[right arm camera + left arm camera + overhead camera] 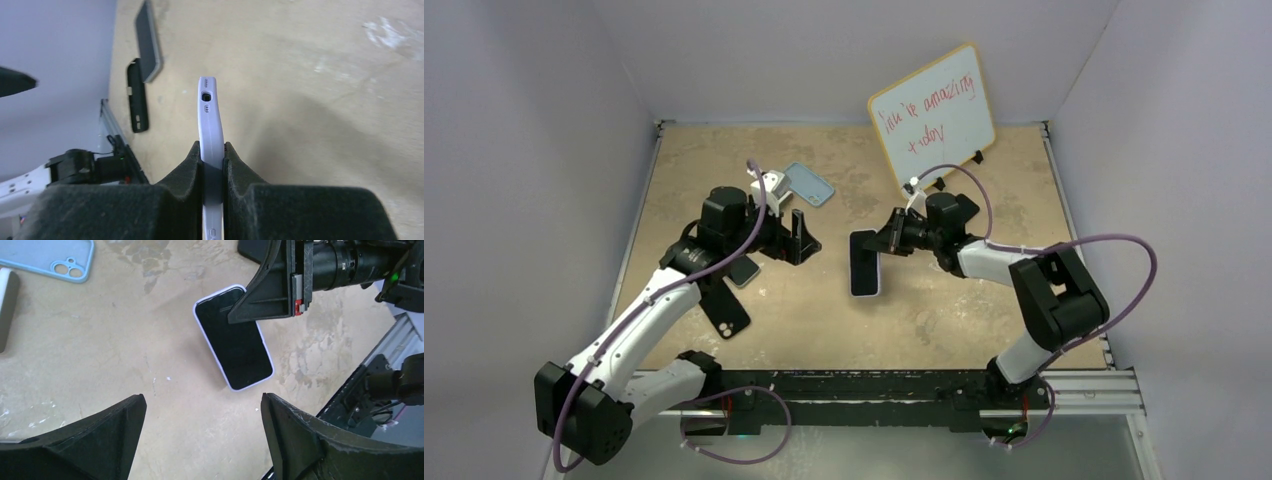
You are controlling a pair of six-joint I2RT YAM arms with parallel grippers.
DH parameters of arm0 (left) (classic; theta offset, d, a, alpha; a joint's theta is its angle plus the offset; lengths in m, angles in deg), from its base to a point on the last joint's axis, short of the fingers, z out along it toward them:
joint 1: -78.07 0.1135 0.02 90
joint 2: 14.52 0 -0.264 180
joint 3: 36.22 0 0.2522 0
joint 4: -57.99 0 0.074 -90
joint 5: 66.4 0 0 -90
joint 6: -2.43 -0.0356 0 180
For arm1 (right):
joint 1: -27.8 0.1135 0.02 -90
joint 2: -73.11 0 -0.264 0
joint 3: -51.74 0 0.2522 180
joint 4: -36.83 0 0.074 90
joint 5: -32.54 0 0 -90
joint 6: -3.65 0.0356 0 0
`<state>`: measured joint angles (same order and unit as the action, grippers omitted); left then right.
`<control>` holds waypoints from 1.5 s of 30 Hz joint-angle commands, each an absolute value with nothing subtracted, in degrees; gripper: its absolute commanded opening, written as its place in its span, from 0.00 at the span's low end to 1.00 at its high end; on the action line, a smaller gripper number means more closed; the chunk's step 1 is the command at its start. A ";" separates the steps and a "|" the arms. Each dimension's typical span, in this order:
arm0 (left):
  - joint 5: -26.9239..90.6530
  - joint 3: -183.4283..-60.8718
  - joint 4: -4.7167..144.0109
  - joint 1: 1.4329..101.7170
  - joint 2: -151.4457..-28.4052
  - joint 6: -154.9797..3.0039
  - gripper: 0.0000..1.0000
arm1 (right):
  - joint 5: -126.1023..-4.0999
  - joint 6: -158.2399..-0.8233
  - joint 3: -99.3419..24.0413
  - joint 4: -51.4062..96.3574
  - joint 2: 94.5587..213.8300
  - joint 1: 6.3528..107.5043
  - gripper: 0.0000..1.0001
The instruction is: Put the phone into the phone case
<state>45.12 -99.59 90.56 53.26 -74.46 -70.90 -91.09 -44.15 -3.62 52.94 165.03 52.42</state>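
Note:
A phone [864, 263] with a black screen and a pale lavender case rim around it is held by my right gripper [886, 240] at mid-table. In the right wrist view the jaws [213, 150] are shut on its screen and back, and the lavender side [210, 112] with its port cutouts points away. In the left wrist view the phone [233, 340] is tilted, with one right finger [270, 290] over its top end. My left gripper [802, 240] is open and empty, hovering left of the phone [202, 397].
A light blue case [809, 183] lies at the back left and also shows in the left wrist view [50, 257]. A black case [727, 315] and a second phone [744, 270] lie under the left arm. A whiteboard [932, 115] stands at the back.

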 commanded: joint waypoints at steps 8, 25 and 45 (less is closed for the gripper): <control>43.11 -98.08 92.03 53.38 -72.44 -74.93 0.88 | -83.67 -54.12 -10.86 43.54 172.55 49.61 0.26; 39.76 -98.67 93.28 53.38 -71.49 -74.75 0.89 | -63.93 -53.93 -16.62 23.58 166.51 49.61 0.51; 31.23 -99.55 95.92 53.47 -68.76 -74.69 0.94 | -24.11 -23.67 -40.67 -7.84 181.02 44.15 0.99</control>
<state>33.01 -98.60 96.04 53.26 -70.20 -73.70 -30.70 -32.55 -34.31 2.12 176.73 46.52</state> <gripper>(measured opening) 0.939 0.987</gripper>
